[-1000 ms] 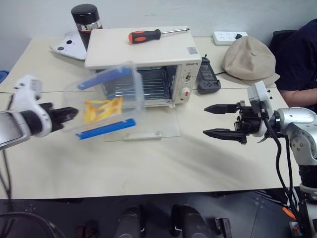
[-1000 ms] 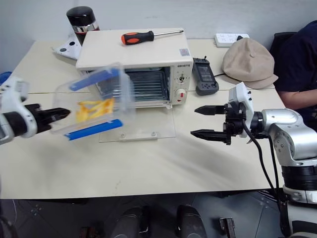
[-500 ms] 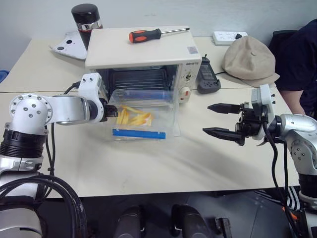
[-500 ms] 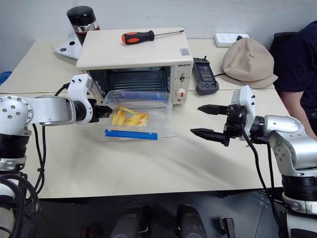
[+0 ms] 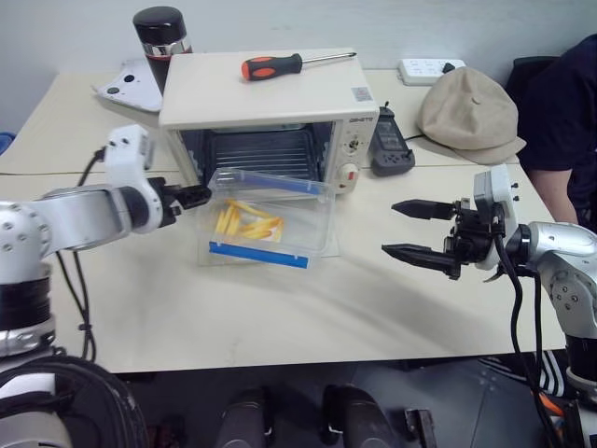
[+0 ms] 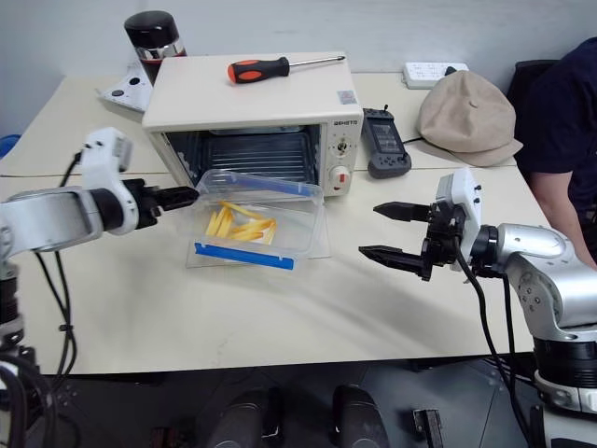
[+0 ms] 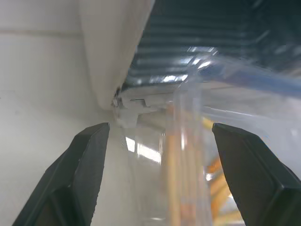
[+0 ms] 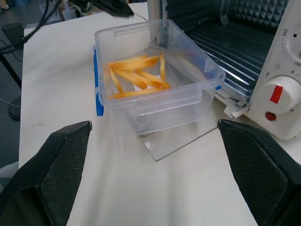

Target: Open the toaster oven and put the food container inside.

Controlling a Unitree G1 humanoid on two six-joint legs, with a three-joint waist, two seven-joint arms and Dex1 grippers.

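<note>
The toaster oven (image 5: pixel 270 121) is set toward the far side of the tabletop (image 5: pixel 308 308), with its glass door (image 8: pixel 176 141) dropped flat in front of the open cavity. The food container (image 5: pixel 266 224) is seen resting on that lowered door, just in front of the wire rack, its far edge at the mouth of the oven; it is not inside the cavity. Yellow food strips are visible through its clear walls, and a blue strip is shown along its near side.

The left end effector (image 5: pixel 191 196) is held just left of the container's left end, its two fingers parted; in the left wrist view the fingers are spread either side of the container's corner without being clamped on it. The right end effector (image 5: pixel 410 230) is held well to the right of the oven, above the tabletop, pointing left, with its fingers wide apart and nothing between them.

A screwdriver (image 5: pixel 280 65) with a red and black handle is laid on top of the oven. A beige cap (image 5: pixel 466 112) and a black handheld device (image 5: pixel 390 145) are found to the right of the oven, and a dark cylindrical flask (image 5: pixel 160 37) stands at its far left.
</note>
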